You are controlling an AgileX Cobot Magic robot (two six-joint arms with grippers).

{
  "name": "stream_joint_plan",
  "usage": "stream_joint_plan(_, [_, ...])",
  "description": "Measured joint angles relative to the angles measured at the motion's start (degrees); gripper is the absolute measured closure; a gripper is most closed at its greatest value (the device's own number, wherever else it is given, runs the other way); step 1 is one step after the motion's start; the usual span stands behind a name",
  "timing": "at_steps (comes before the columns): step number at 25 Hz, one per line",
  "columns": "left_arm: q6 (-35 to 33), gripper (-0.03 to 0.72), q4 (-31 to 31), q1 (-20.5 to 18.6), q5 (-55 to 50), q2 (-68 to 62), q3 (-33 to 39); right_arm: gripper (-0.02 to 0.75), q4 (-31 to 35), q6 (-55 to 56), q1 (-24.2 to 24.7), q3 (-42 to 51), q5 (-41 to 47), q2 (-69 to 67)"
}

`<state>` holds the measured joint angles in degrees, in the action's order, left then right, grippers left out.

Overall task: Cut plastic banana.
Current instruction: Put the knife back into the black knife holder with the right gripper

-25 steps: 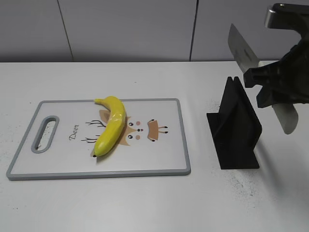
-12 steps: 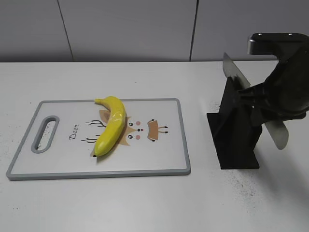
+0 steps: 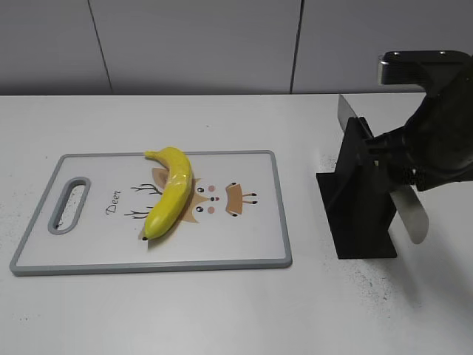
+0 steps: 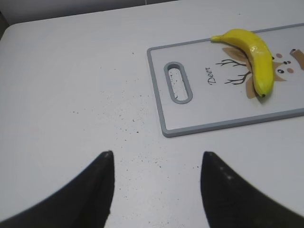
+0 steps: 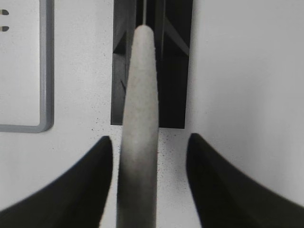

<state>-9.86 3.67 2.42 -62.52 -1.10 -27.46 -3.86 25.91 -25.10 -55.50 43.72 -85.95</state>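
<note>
The plastic banana lies whole on the white cutting board, curved, stem toward the back; it also shows in the left wrist view. My right gripper is at the black knife stand. The knife sits with its blade in the stand's slot and its grey handle sticking out toward the front right. In the right wrist view the handle runs between my open fingers with a gap on each side of my right gripper. My left gripper is open and empty over bare table.
The cutting board has a grey rim, a handle slot at its left end and a deer drawing. The stand is right of the board. Dark specks dot the white table. A grey wall runs behind.
My right gripper has come down a little with the knife, at the stand. The blade has gone into the slot. The banana has not moved.
</note>
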Motion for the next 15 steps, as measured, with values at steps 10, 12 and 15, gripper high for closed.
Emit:
stream_joint_plan(10, [-0.05, 0.135, -0.1, 0.0, 0.0, 0.0, 0.0, 0.09, 0.0, -0.17, 0.0, -1.7, 1.38, 0.0])
stream_joint_plan(12, [-0.05, 0.135, -0.1, 0.0, 0.0, 0.0, 0.0, 0.09, 0.0, -1.05, 0.0, -3.56, 3.65, 0.47])
stream_joint_plan(15, [-0.05, 0.135, -0.1, 0.0, 0.0, 0.0, 0.0, 0.09, 0.0, -3.44, 0.0, -5.53, 5.92, 3.43])
